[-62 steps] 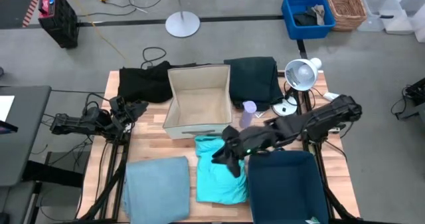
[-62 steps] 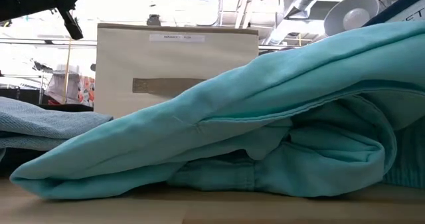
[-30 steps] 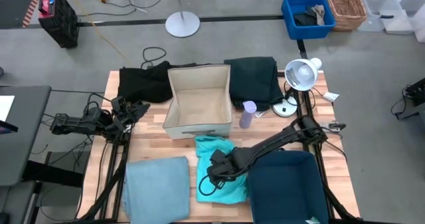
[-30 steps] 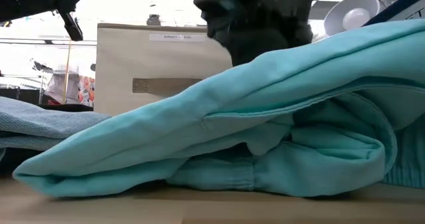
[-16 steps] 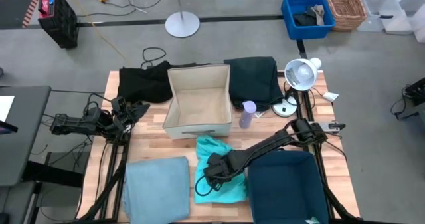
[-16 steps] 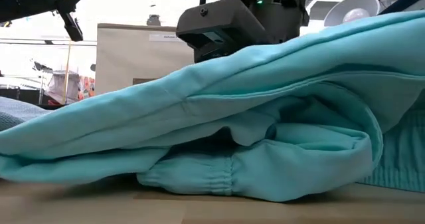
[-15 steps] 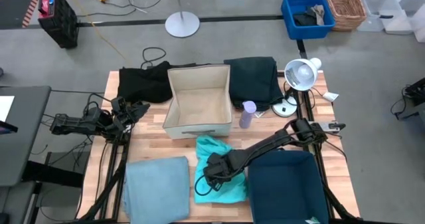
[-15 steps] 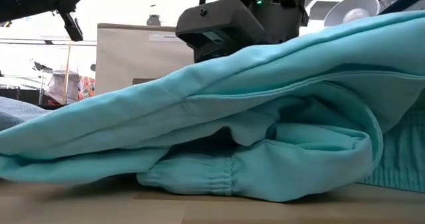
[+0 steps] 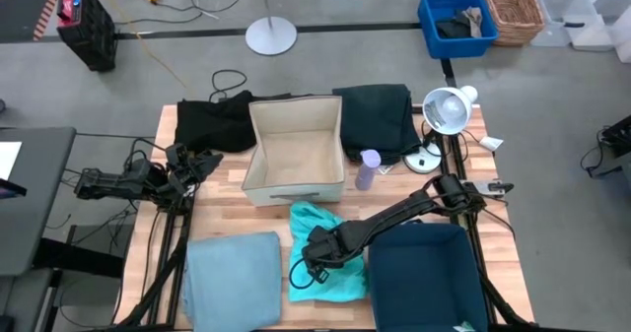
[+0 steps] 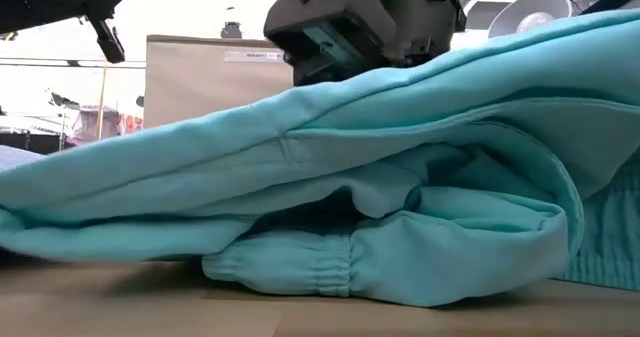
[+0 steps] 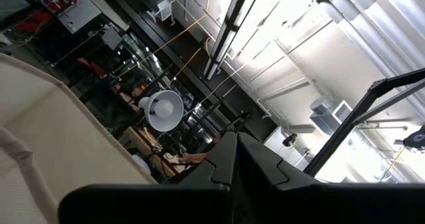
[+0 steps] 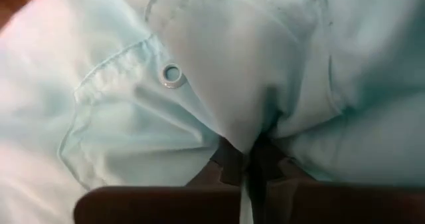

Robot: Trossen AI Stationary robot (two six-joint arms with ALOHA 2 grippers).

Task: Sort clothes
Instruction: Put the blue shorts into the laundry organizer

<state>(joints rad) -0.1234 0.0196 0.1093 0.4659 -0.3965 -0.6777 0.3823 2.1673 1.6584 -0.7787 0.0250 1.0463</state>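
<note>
The bright turquoise garment (image 9: 333, 271) lies rumpled on the table's near middle, between the pale blue-grey garment (image 9: 232, 278) and the navy bin (image 9: 424, 278). My right gripper (image 9: 314, 255) points steeply down onto it and is shut on its cloth (image 12: 251, 154). In the low view the gripper's body (image 10: 350, 22) shows just behind the turquoise heap (image 10: 350, 197). The black garment (image 9: 212, 123) and the dark green one (image 9: 375, 115) lie at the far edge, on either side of the beige box (image 9: 296, 145). My left gripper (image 9: 202, 163) waits shut at the table's left edge, tilted upward (image 11: 238, 147). My right gripper pinches a gathered ridge of the turquoise garment's top cloth (image 12: 255, 121) between its two fingers, not far from a metal eyelet (image 12: 171, 73). The fingers come from above, slanting down. The cloth puckers toward the pinch; the garment still rests on the table.
A desk lamp (image 9: 446, 110) and a small lilac bottle (image 9: 368, 167) stand right of the beige box. The navy bin is close beside my right arm. Bare wood shows between the box and the near garments.
My right gripper has sunk onto the turquoise garment and drifted a little toward the table's near edge. The garment's top layer has bunched and been pushed leftward; in the low view it now covers the pale garment that showed at the left before.
</note>
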